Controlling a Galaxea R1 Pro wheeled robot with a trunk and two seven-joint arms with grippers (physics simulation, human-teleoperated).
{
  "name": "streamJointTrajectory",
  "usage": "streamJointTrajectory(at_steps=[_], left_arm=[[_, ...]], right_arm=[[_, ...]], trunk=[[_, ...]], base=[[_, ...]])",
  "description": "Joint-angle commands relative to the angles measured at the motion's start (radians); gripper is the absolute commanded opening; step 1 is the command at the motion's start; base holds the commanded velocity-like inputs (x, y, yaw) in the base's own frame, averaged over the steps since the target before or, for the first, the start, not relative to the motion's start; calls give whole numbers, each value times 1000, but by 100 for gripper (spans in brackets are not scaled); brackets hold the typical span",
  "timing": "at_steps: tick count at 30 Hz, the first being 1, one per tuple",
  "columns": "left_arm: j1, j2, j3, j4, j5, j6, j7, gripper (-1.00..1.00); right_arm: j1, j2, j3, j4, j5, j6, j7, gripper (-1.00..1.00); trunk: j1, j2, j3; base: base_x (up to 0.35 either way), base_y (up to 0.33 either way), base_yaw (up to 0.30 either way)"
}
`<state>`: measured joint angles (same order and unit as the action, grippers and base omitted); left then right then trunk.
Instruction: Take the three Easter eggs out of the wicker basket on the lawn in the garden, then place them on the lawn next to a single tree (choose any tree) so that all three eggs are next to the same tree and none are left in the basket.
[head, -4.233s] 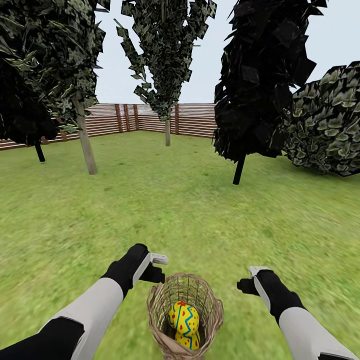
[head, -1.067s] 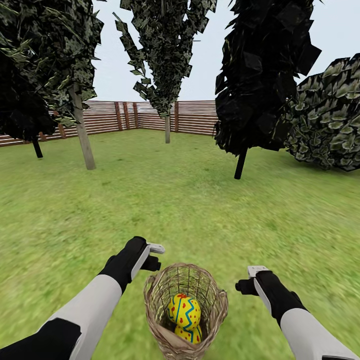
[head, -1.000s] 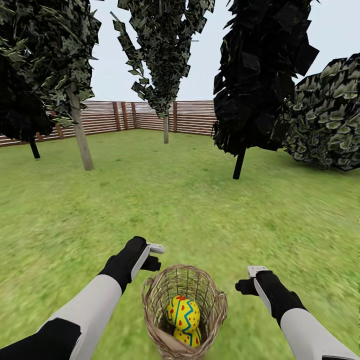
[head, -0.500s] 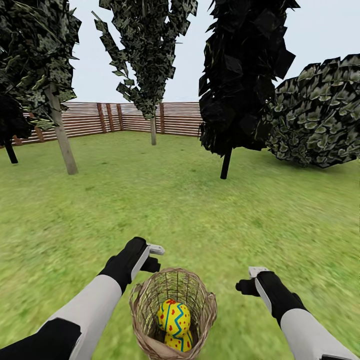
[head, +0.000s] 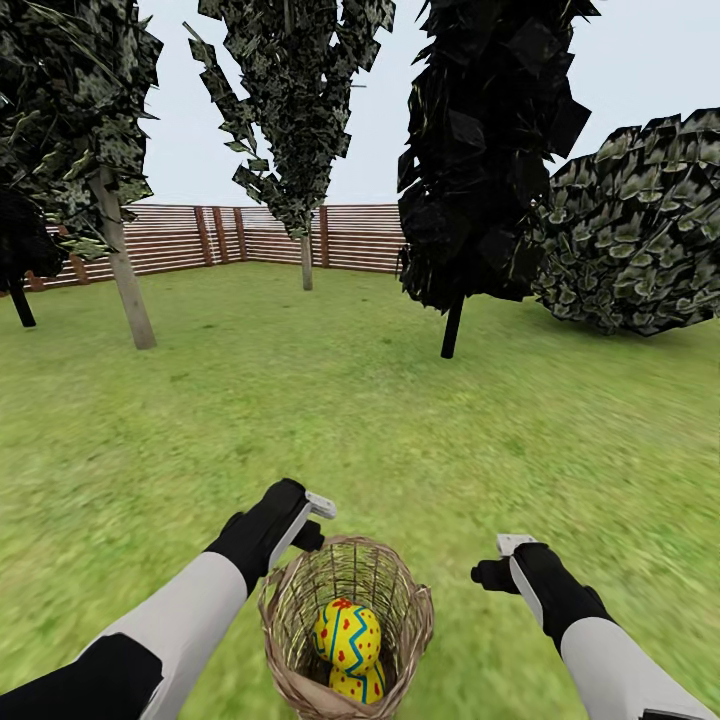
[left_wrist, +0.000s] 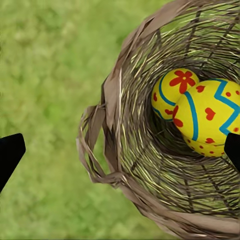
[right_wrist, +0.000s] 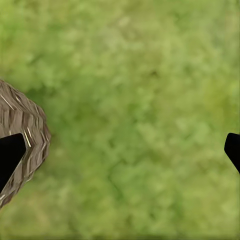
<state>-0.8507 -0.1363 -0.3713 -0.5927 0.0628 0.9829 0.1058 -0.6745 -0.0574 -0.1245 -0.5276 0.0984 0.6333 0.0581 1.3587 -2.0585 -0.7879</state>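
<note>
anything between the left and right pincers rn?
Yes: in the head view, the wicker basket with the Easter eggs inside sits between the left pincer and right pincer, on lawn.

Even, bright daylight with no visible sun and a flat pale sky (head: 640, 60). The lawn (head: 360, 400) is smeared and streaked toward the near edges. No cast shadows under the trees. Both wrist views render the grass as soft mottling, possibly out of focus.
</note>
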Motion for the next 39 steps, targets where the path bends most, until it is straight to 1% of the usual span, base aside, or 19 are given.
streamJointTrajectory(at_steps=[1,4,6,7,10,12,13,14,18,24,28,32,39], left_arm=[[-1,1,-4,-1,7,4,8,100],[-1,6,-4,-2,7,3,0,100],[-1,9,-4,-4,6,3,-19,100],[-1,11,-5,-4,6,2,-47,100],[-1,22,-6,-4,6,2,-103,100],[-1,40,-5,-5,6,2,-166,100],[-1,43,-4,-5,6,2,-179,100],[-1,53,-3,-6,5,2,-223,100],[-1,62,-4,-7,2,1,-285,100],[-1,74,-3,-10,0,0,-303,100],[-2,76,-4,-11,1,1,-303,100],[-2,80,-2,-10,3,-1,-305,100],[-2,81,0,-12,3,-1,-303,100]], right_arm=[[0,1,-4,-2,10,5,6,100],[0,1,-4,-1,10,5,6,100],[0,1,-4,0,10,5,6,100],[0,1,-4,0,10,5,6,100],[0,1,-5,0,9,5,6,100],[0,1,-5,-1,10,5,6,100],[0,1,-5,-1,10,5,6,100],[0,1,-4,-1,10,5,6,100],[0,1,-4,0,10,6,6,100],[0,1,-4,0,11,5,6,100],[0,1,-4,0,11,5,6,100],[0,1,-4,1,11,5,6,100],[0,2,-3,2,11,4,7,100]], trunk=[[0,0,-1],[0,0,-1],[0,0,-1],[0,0,-1],[0,0,0],[0,0,0],[0,0,0],[0,0,0],[0,0,0],[0,0,0],[0,0,0],[0,0,0],[0,0,0]], base=[[0,0,0],[0,0,0],[0,0,-3],[0,0,-103],[0,0,-182],[0,0,-140],[0,0,-87],[0,0,-45],[0,0,-21],[-59,17,-3],[-221,68,0],[-38,11,7],[-1,0,148]])
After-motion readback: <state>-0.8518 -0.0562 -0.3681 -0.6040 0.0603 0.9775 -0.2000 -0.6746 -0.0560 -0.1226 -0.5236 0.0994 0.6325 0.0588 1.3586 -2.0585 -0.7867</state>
